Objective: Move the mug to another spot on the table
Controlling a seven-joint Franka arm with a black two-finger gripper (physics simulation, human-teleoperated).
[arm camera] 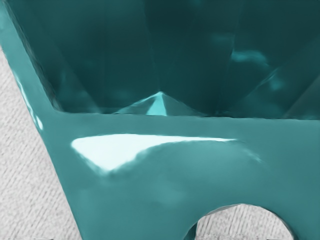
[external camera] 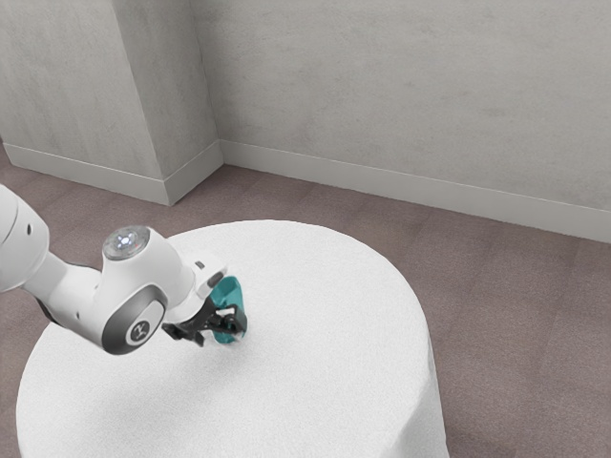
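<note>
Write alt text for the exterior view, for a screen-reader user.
A white robot arm reaches in from the exterior view's left, its black gripper at a teal mug on a round white table. A brown floor and pale grey walls lie behind.

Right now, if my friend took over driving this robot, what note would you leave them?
Gripper: fingers shut on the teal mug, one on each side.
Mug: tilted in the grip, near the middle of the round white table. In the wrist view, its rim and handle sit right under the hand.
Done: the mug is grasped. I cannot tell if it is off the table yet.
Left: carry it to another spot on the table, set it down, let go.
</note>
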